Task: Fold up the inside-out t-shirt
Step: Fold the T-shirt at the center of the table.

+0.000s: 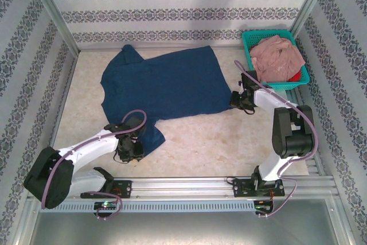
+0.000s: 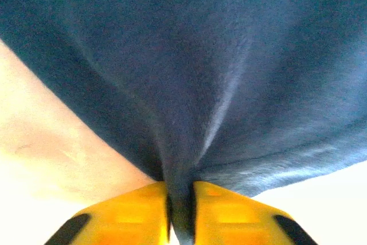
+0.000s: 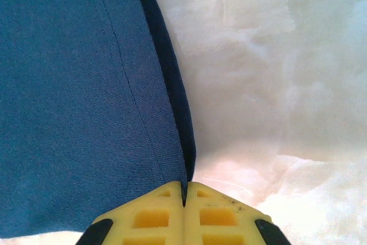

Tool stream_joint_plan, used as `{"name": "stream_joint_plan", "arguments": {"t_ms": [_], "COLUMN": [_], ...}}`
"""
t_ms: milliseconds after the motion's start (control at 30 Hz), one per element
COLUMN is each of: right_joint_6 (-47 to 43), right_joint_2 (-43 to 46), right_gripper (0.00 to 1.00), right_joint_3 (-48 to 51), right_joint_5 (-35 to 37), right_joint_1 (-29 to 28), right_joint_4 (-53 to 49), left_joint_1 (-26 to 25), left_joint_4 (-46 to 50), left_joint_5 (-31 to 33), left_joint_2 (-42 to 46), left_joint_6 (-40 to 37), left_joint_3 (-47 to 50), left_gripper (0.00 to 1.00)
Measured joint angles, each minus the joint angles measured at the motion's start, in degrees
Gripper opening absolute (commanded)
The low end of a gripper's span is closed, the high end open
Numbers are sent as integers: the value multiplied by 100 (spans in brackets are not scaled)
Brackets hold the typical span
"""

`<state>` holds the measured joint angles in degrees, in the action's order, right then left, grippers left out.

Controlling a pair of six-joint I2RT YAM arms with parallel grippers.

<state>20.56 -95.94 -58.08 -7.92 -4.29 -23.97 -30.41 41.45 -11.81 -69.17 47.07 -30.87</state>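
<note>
The inside-out t-shirt [image 1: 163, 84], dark navy blue, lies spread flat across the middle of the table. My left gripper [image 1: 131, 147] sits at the shirt's near-left corner. In the left wrist view its yellow fingers [image 2: 129, 216] are shut on a bunched fold of the navy cloth [image 2: 183, 84]. My right gripper [image 1: 239, 100] is at the shirt's right edge. In the right wrist view its pale yellow fingers [image 3: 226, 216] pinch the hemmed edge of the t-shirt [image 3: 74, 101], with the seam running up from between them.
A teal basket [image 1: 250, 43] at the back right holds a dusty pink garment [image 1: 278, 57] over something red. Patterned walls enclose the table on three sides. Bare tabletop [image 1: 206, 142] lies in front of the shirt, and a metal rail [image 1: 189, 185] runs along the near edge.
</note>
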Motion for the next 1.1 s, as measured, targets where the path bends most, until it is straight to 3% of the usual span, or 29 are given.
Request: {"name": "stream_joint_plan", "arguments": {"t_ms": [33, 233, 500, 600, 767, 933, 1100], "right_joint_6": [-4, 0, 407, 595, 673, 581, 291], "right_joint_2": [35, 479, 2332, 3016, 3279, 2516, 1558], "right_gripper": [0, 0, 0, 0, 0, 1, 1], "right_joint_3": [33, 424, 1768, 2059, 1971, 1335, 514], "right_joint_5": [2, 20, -2, 52, 260, 256, 278], "right_joint_1": [0, 2, 101, 214, 260, 254, 225], "right_joint_4": [-2, -129, -791, -1115, -1320, -1314, -1248], "left_joint_1": [-2, -4, -101, -101, 317, 1646, 2232], "left_joint_4": [0, 140, 1550, 2192, 2500, 1950, 1145], "left_joint_5": [-2, 4, 186, 455, 802, 575, 295], "left_joint_2": [28, 483, 2726, 3126, 2671, 1727, 588], "left_joint_6": [-13, 26, 835, 1043, 820, 74, -577], "left_joint_3": [0, 35, -297, -774, -1556, -1843, -2330], "left_gripper": [0, 0, 0, 0, 0, 0, 0]}}
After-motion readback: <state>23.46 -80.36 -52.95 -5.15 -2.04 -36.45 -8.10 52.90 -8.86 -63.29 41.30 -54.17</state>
